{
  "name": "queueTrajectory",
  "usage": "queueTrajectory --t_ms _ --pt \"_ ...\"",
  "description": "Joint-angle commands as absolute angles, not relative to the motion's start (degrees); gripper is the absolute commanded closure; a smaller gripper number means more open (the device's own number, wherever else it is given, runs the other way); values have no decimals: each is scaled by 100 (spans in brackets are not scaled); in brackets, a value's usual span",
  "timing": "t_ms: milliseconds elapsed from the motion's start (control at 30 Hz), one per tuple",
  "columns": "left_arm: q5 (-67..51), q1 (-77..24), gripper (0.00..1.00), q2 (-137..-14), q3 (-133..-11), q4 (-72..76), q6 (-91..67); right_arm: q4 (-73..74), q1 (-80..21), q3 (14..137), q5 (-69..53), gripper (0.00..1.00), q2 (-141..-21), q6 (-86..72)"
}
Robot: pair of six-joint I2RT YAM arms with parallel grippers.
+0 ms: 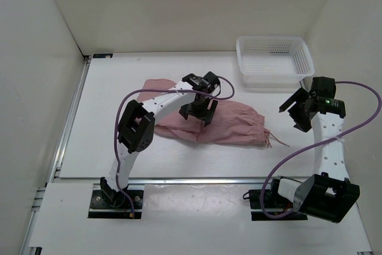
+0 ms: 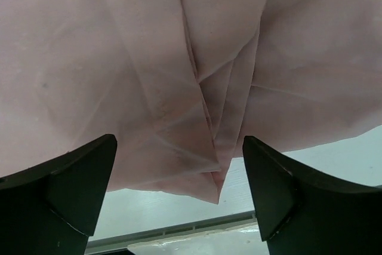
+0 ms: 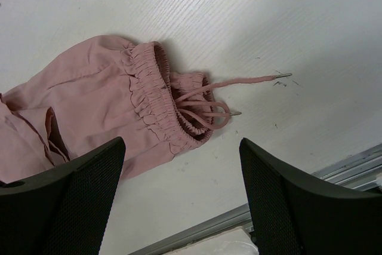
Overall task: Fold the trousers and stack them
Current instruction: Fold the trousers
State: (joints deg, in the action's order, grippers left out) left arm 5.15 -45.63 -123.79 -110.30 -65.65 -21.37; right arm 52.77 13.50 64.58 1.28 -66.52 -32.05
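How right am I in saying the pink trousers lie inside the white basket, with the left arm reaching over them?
Only partly. The trousers are not inside the basket. They lie spread on the table, nearer the arms and apart from the basket, as the top view shows. The rest holds: the left gripper does reach over them.

It looked like a robotics lab: a bare white table (image 1: 107, 100) boxed in by plain white panels (image 1: 36, 88), an aluminium rail (image 1: 70, 123) along its edge, with a left arm (image 1: 134, 129) and right arm (image 1: 328, 141), purple-cabled, bolted at its near end.
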Motion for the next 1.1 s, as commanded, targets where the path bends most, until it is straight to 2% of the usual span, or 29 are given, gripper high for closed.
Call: queueTrajectory --t_ms 0,200,500,600,733,1067 --pt "554 -4764 1 -12199 -11127 -6557 -2118 5361 1371 6495 62 18 -6513 -3067" --pt "922 -4904 1 -12252 -11057 -6390 -2408 5361 1371 6495 62 18 -6565 -3067" --pt "1310 -4720 9 -12788 -11777 -6206 -2996 5361 1371 6442 114 18 -6513 -3067" --pt "959 -4570 9 -12788 -11707 -5977 -3050 5361 1371 6442 114 18 -6513 -3067" --pt "1011 -4570 6 -13051 -11821 -6029 -3103 5361 1371 6442 114 18 -6513 -3067" --pt "1020 -4570 4 -12973 -11716 -5845 -3278 5361 1371 6442 114 18 -6513 -3067"
